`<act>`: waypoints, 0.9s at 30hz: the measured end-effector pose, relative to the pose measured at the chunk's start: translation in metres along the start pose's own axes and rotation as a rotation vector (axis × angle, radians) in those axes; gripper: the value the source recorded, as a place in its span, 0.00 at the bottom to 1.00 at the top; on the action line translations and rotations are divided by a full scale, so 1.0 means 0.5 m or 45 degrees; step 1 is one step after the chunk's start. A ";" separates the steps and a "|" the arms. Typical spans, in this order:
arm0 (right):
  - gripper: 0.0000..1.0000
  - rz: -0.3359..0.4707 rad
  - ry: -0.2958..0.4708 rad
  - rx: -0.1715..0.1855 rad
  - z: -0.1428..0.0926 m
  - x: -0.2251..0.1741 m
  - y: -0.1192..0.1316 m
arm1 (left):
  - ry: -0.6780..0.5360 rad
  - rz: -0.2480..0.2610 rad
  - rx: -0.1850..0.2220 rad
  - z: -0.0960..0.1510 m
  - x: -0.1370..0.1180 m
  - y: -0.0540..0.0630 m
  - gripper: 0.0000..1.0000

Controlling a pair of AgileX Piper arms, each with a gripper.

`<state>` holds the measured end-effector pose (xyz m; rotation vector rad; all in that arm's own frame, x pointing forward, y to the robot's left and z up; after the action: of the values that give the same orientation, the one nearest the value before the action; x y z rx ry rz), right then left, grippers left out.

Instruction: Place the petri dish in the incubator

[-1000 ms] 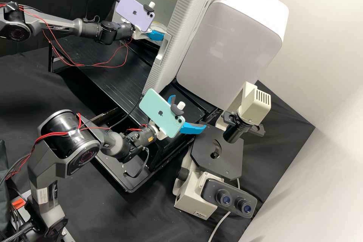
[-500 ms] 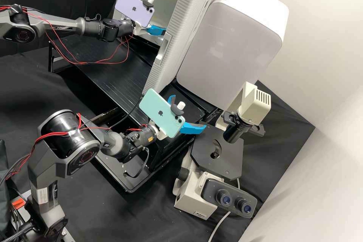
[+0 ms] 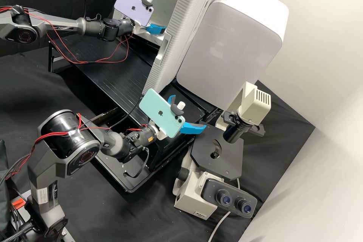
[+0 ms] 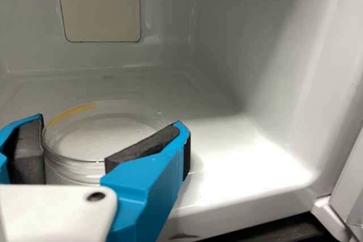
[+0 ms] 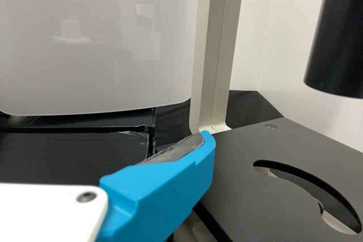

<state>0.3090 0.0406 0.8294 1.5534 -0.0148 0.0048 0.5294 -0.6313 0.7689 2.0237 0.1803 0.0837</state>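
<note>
A clear round petri dish [image 4: 85,140] sits low over the white floor [image 4: 249,151] of the incubator's chamber. My left gripper [image 4: 108,130] is shut on the dish, one blue finger against each side of its wall. From above, the left gripper [image 3: 155,29] is at the chamber's mouth, just behind the open ribbed door [image 3: 181,26]. Whether the dish rests on the floor or hangs just above it I cannot tell. My right gripper [image 3: 193,127] hangs open and empty beside the microscope's black stage [image 3: 217,151]; one of its fingers [image 5: 164,179] shows beside the stage [image 5: 283,157].
A large white box [image 3: 234,38] stands right of the open door. The microscope [image 3: 211,193] with its dark objective [image 5: 337,32] is at the front right. A black ribbed platform [image 3: 113,72] runs under both arms. Red cables [image 3: 87,56] trail from the left arm.
The left gripper has shifted only slightly upward in the high view, its blue finger still in sight beside the door. The right arm has not moved.
</note>
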 end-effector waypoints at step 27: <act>1.00 0.000 0.000 0.000 0.000 0.000 0.000 | 0.014 -0.028 0.067 -0.015 0.002 -0.017 1.00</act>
<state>0.3090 0.0406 0.8294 1.5534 -0.0148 0.0048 0.5283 -0.6206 0.7645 2.0733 0.2141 0.0772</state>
